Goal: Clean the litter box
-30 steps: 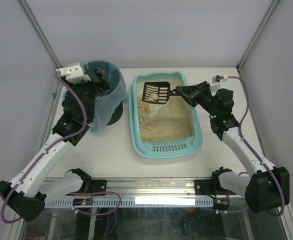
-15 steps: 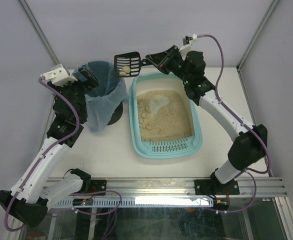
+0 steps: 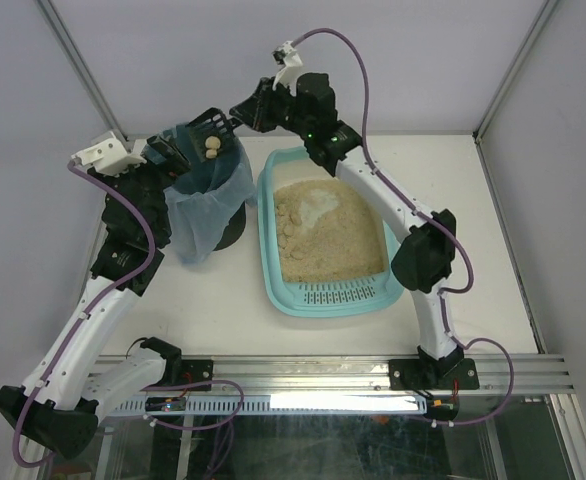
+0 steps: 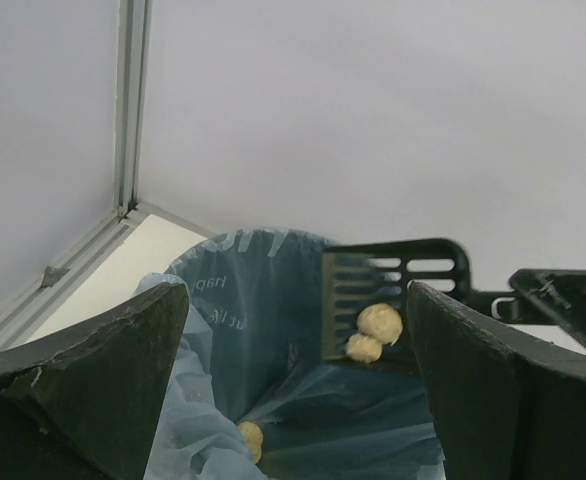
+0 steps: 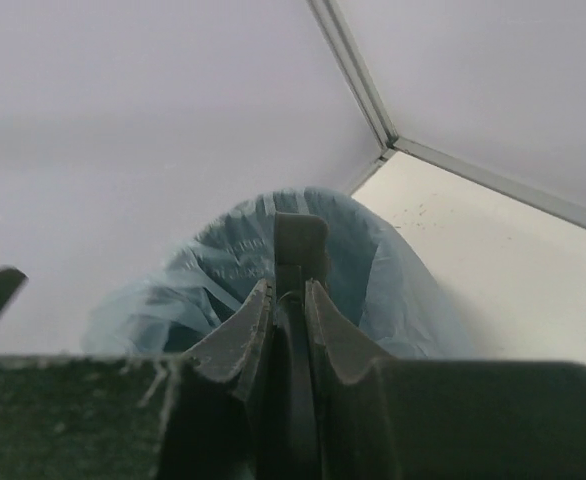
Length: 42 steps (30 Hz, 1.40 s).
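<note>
Round dark bin (image 3: 233, 232) at far left of white table (image 3: 473, 210), lined with bluish translucent bag (image 3: 205, 205), bag's edge draped loosely over rim and down the side. Over bag's mouth, black slotted scoop (image 4: 393, 290), two pale beige clumps (image 4: 378, 325) on its blade, touching each other. One more clump (image 4: 250, 436) lower down inside bag. Plain grey walls behind, metal posts (image 3: 81, 75) in the corners, aluminium rail (image 3: 303, 372) along near edge.
</note>
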### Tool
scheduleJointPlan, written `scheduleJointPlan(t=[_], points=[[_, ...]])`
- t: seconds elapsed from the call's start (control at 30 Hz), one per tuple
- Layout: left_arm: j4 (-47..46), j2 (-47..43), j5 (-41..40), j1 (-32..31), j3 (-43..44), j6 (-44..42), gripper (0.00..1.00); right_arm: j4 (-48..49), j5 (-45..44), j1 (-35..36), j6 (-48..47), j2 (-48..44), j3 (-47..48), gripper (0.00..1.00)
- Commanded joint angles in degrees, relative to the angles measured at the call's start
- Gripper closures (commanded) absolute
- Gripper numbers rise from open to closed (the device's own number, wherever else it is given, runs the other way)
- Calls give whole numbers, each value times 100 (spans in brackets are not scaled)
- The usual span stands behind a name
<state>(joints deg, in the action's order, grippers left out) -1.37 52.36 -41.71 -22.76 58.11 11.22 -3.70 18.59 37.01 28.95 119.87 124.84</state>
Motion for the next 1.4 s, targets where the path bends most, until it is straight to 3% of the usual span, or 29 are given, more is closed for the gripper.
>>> scheduleJointPlan(t=[0.0, 0.3, 0.6, 0.8, 1.03, 1.17, 1.37], points=[[-209, -126, -47, 87, -18, 72, 5, -122, 106, 339, -1882, -103, 486, 100], [-228, -126, -11, 98, -38, 68, 4, 51, -258, 723, -3404, -525, 50, 100], [-244, -138, -4, 114, -51, 67, 4, 269, -425, 813, -3996, -842, -305, 100], [-249, -112, 45, 117, -46, 65, 4, 645, -647, 814, -3450, -1157, -556, 100], [-247, -89, 258, 122, -52, 59, 4, 1034, -1293, 689, -2053, -1899, -1189, 100], [-286, 119, 1208, 123, 71, -161, 4, 1070, -1867, 468, -1422, -2849, -2302, 100], [87, 745, 2845, 109, 549, -65, 8, 1264, -2848, 43, -959, -4953, -4701, 100]])
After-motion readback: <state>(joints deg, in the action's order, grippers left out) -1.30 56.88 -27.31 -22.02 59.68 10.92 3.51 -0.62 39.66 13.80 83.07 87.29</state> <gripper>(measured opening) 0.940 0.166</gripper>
